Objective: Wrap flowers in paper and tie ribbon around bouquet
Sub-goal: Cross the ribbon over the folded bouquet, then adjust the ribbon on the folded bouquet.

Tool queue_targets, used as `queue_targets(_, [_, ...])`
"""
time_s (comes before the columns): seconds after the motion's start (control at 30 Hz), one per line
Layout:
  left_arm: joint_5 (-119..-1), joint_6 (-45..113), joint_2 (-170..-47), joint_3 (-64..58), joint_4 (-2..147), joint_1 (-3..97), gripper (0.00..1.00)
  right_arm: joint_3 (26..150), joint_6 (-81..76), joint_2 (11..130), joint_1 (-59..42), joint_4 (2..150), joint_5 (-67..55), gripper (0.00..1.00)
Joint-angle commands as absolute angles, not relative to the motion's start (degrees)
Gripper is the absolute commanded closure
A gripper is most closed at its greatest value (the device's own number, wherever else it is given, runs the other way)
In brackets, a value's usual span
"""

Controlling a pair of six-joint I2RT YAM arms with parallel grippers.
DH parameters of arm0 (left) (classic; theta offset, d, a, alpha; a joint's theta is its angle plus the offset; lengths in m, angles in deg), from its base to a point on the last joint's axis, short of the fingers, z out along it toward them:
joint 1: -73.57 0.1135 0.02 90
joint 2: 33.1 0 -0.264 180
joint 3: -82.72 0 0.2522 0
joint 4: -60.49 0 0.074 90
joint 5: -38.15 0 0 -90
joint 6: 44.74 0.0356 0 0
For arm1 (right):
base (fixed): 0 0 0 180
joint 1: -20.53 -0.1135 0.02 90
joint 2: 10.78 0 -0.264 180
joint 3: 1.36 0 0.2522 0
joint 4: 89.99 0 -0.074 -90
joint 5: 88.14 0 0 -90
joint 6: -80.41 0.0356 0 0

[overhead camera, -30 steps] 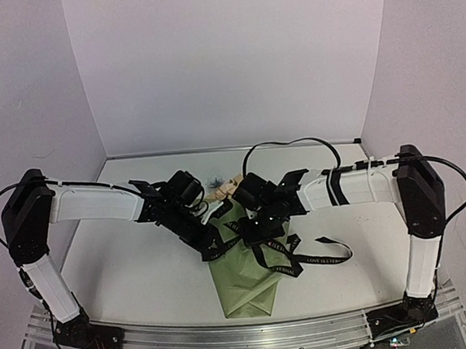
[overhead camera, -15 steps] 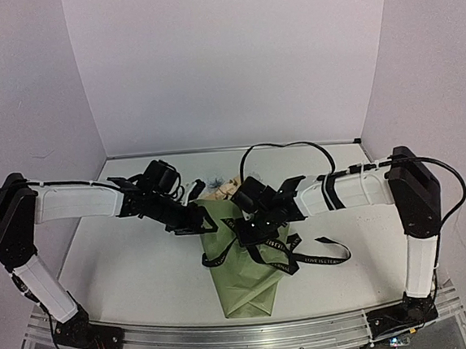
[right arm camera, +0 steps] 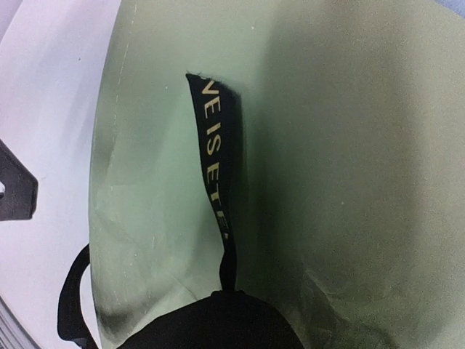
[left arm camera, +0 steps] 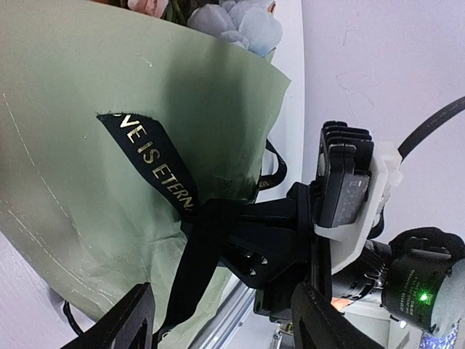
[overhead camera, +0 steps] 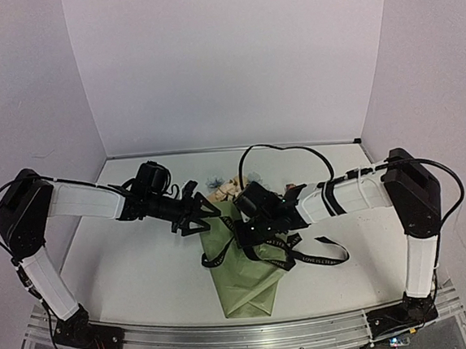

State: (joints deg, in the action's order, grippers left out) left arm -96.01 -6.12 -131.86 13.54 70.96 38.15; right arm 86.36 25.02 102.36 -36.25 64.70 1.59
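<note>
The bouquet lies mid-table: an olive-green paper (overhead camera: 243, 271) cone with blue and cream flowers (overhead camera: 228, 188) at its far, wide end. A black lettered ribbon (overhead camera: 293, 256) crosses the cone's middle and trails right. My left gripper (overhead camera: 197, 216) is open at the cone's left edge. In the left wrist view its fingers (left arm camera: 122, 326) stand wide apart, and the ribbon (left arm camera: 156, 163) hangs loose between them over the paper (left arm camera: 87, 94). My right gripper (overhead camera: 250, 224) presses on the cone, shut on the ribbon (right arm camera: 216, 163), which runs into its jaws (right arm camera: 234, 299).
An aluminium rail (overhead camera: 247, 332) runs along the near table edge. White walls close the back and both sides. The right arm's wrist and camera housing (left arm camera: 347, 185) sit close in front of my left gripper. A loose ribbon tail (overhead camera: 331, 252) lies right of the cone.
My left gripper has opened, let go of the ribbon and drawn back left to the cone's left edge. The right gripper stayed shut on the ribbon and shifted slightly left.
</note>
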Motion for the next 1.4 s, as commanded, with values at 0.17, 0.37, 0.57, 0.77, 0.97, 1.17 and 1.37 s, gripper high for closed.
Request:
queue_targets(0.17, [-102.9,-12.3,-138.4,11.0,65.2,38.7,0.30,84.2,22.4,97.9,-36.3,70.5,2.3,1.00])
queue_targets(0.37, [-103.4,-12.1,-140.9,8.5,66.3,38.8,0.28,83.3,20.5,96.2,-36.7,71.5,0.8,1.00])
queue_targets(0.57, [-104.0,-11.6,-142.2,6.8,66.5,38.9,0.27,83.7,19.4,95.7,-36.8,71.2,-0.2,1.00])
queue_targets(0.77, [-106.8,-8.2,-142.8,5.4,68.1,38.9,0.27,83.5,17.5,95.0,-36.8,70.6,-1.9,1.00])
queue_targets(0.97, [-112.5,-4.2,-143.6,4.0,69.9,39.2,0.26,84.2,15.6,94.8,-36.7,69.2,-4.7,1.00])
queue_targets(1.17, [-114.7,-1.3,-145.2,2.6,73.3,39.2,0.29,84.8,13.5,94.4,-36.7,66.8,-6.1,1.00])
queue_targets(1.37, [-116.3,-1.4,-146.6,3.4,72.4,39.3,0.33,85.1,10.8,93.6,-36.7,64.7,-6.1,1.00])
